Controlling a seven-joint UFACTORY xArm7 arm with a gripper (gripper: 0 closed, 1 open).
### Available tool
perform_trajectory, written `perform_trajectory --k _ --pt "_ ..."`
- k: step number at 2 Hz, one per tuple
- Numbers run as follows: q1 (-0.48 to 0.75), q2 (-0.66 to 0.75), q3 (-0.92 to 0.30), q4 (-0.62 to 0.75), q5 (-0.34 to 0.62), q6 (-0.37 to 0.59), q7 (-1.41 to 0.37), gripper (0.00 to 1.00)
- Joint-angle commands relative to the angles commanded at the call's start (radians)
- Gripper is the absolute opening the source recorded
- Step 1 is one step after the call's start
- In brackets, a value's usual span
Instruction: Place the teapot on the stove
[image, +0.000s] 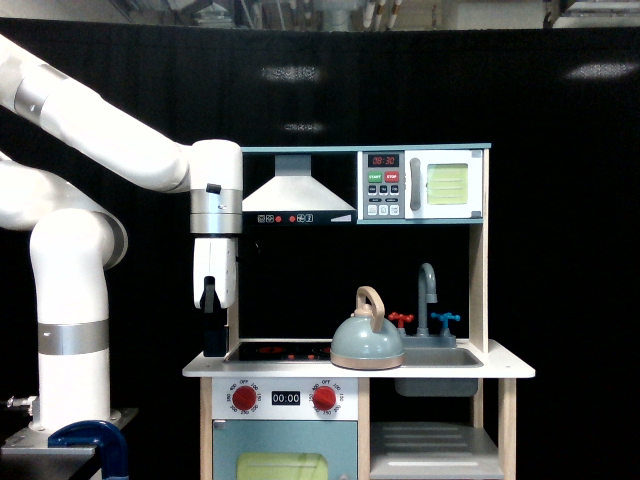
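Hanging straight down from a bent wrist, my claw (213, 335) sits at the exterior view's left end of the toy kitchen counter (500, 365), its dark tip low beside the left edge of the stove (270, 351). My white forearm slopes in from the upper left, and the base column rises further left. Seen side-on, the fingers overlap, so I cannot tell whether they are wide or narrow; nothing shows between them. The teapot (367, 345) stands upright, well apart from my claw, on the counter between the stove's right end and the sink (440, 358), its tan handle arching up. Behind it rises the grey faucet (428, 295).
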Motion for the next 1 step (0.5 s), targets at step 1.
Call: perform_trajectory --k 1 --pt "0.06 0.018 -0.056 0.045 -0.022 -0.023 -0.173 1.0"
